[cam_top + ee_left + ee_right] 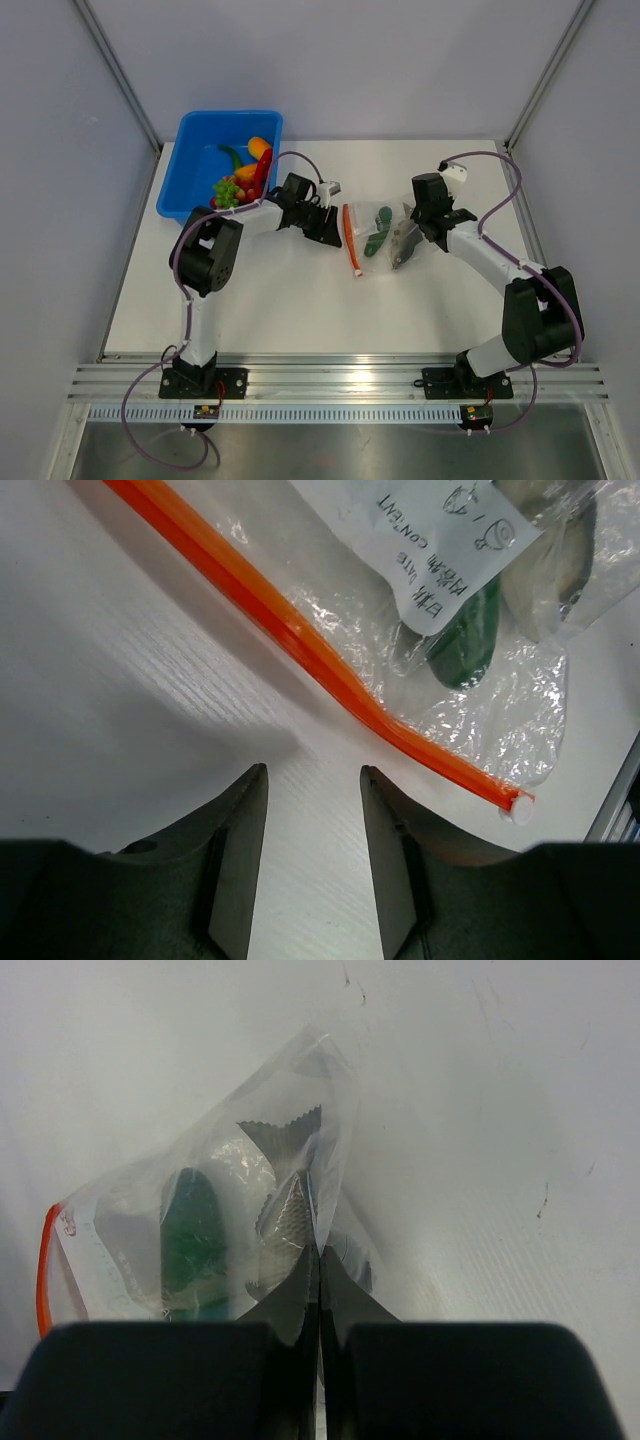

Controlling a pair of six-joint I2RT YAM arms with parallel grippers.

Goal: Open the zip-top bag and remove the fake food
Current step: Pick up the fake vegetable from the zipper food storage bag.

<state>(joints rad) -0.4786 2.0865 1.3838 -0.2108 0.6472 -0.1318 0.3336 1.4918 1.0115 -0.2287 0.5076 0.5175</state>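
White table, grey walls. Zip-top bag mid-table, cucumber and fish inside. Right gripper pinched tight on bag's closed end. Left gripper half-spread, empty, just short of orange zip strip. Risk: strip lies flat, jaws may skid past.

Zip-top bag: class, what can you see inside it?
Inside the zip-top bag show a green cucumber and a grey fish. The white label covers part of them; anything behind it is unseen.
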